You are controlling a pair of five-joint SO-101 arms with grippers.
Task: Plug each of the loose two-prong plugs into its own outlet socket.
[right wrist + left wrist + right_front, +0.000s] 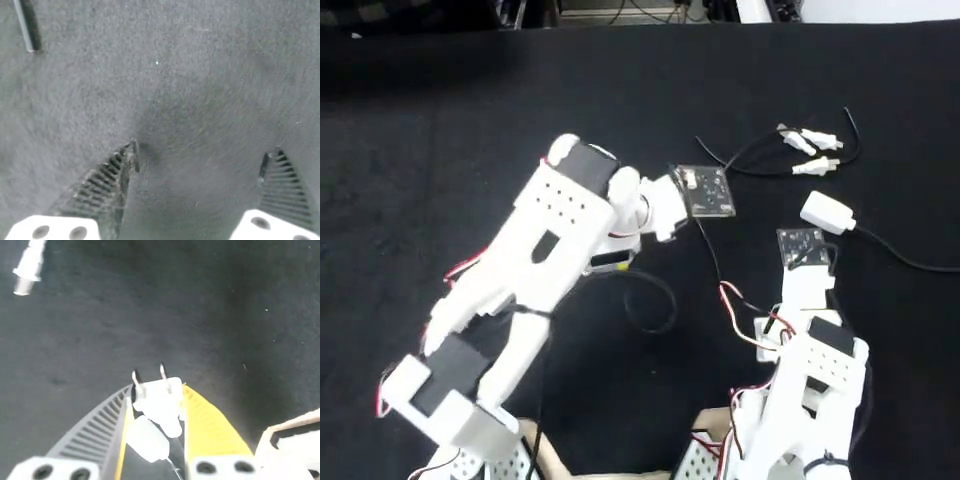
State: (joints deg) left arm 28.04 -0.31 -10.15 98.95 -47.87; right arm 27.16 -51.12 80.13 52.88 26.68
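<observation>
Plug [159, 401] sits pinched in left gripper [158, 388], 2 prongs [163, 372] outward; right gripper [202, 149] spread wide.

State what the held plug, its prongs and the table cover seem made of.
Plug: smooth white moulded plastic, by its soft sheen. Prongs: probably bare metal, thin and grey. Table cover: likely black felt-like fabric, matte and fuzzy.

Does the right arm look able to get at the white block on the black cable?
Probably yes: the right hand is open and empty, the white block lies just beyond it, and nothing stands between them.
</observation>
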